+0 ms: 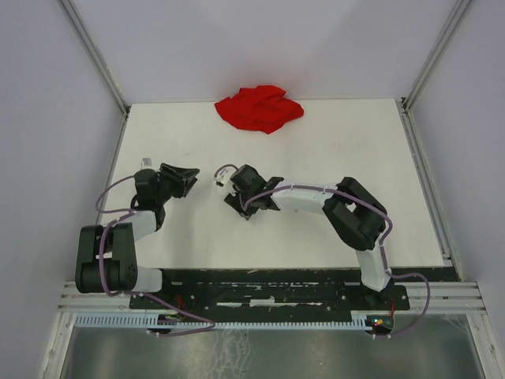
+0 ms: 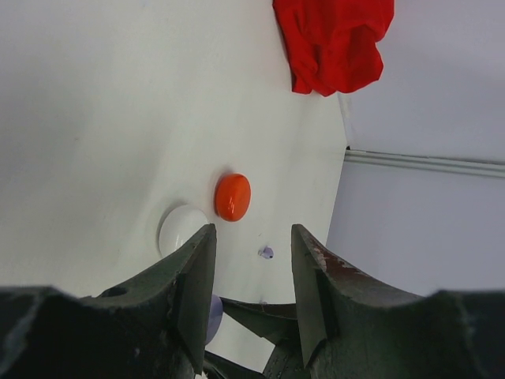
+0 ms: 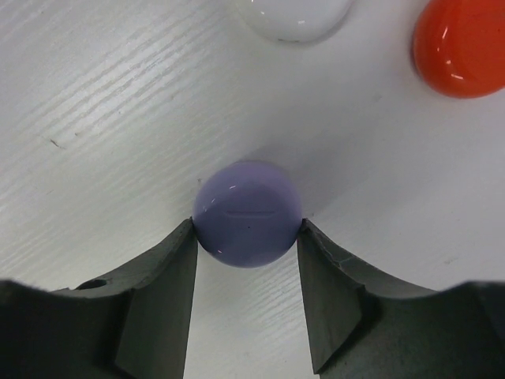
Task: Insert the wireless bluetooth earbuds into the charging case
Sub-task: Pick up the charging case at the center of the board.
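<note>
A tiny lavender plastic piece (image 2: 267, 253), too small in my feed to make out its shape, lies on the white table (image 1: 355, 158) around the middle, near the orange-red glossy round disc (image 2: 233, 197) but not touching it. It sits loose, in neither gripper.

A glossy lavender round plastic disc (image 3: 247, 213) rests on the table in the right wrist view. The right gripper (image 3: 246, 225) has closed its two dark fingers against the disc's opposite sides, and both tips touch it.

Beyond the lavender disc in that view I see a white glossy round disc (image 3: 293, 16), with the orange-red one to its right. These two lie close to each other, a gap between them.

The left gripper (image 2: 252, 229) faces the right gripper from the left side of the table. Its jaws stand narrowly parted with nothing between them, and the bare tabletop shows through the gap.

At the far edge of the table, near the centre, I see a crumpled red cloth (image 1: 259, 108), well apart from both arms.
</note>
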{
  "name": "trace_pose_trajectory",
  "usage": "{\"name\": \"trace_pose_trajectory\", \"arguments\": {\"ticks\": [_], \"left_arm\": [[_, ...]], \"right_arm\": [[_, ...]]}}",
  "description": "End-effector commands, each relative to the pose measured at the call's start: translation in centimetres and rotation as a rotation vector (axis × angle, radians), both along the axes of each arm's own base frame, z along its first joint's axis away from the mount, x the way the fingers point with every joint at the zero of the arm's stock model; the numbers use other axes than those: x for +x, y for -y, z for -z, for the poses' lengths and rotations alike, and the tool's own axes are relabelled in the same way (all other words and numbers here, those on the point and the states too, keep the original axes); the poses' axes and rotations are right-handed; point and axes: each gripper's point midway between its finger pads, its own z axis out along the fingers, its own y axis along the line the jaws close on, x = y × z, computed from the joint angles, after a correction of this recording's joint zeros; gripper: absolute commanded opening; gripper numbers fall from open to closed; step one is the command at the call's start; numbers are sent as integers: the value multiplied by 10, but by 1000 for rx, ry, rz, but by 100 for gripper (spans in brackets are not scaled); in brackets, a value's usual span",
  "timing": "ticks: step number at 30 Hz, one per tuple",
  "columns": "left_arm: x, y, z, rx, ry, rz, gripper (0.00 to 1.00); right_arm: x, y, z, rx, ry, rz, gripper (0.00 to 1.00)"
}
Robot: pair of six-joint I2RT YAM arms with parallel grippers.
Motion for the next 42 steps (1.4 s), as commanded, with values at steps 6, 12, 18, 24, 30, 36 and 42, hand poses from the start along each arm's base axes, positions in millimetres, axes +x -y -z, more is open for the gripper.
{"name": "trace_pose_trajectory", "arguments": {"ticks": [6, 12, 18, 24, 30, 36, 42], "left_arm": [[0, 29, -36, -72, 136, 176, 49], [0, 64, -51, -82, 175, 336, 49], [-8, 107, -52, -95, 196, 480, 49], [-21, 138, -51, -77, 214, 578, 49], [-31, 150, -39, -55, 191, 627, 49], [-39, 155, -27, -25, 167, 671, 49], [-42, 158, -24, -18, 163, 692, 49]], "right_arm": [[30, 6, -83, 272, 186, 65, 44], [27, 17, -102, 345, 184, 41, 44], [18, 22, -110, 367, 175, 2, 44], [13, 21, -111, 381, 154, -16, 44], [10, 20, -115, 396, 151, -30, 44], [9, 22, -118, 402, 151, -32, 44], [9, 22, -120, 405, 150, -37, 44]]}}
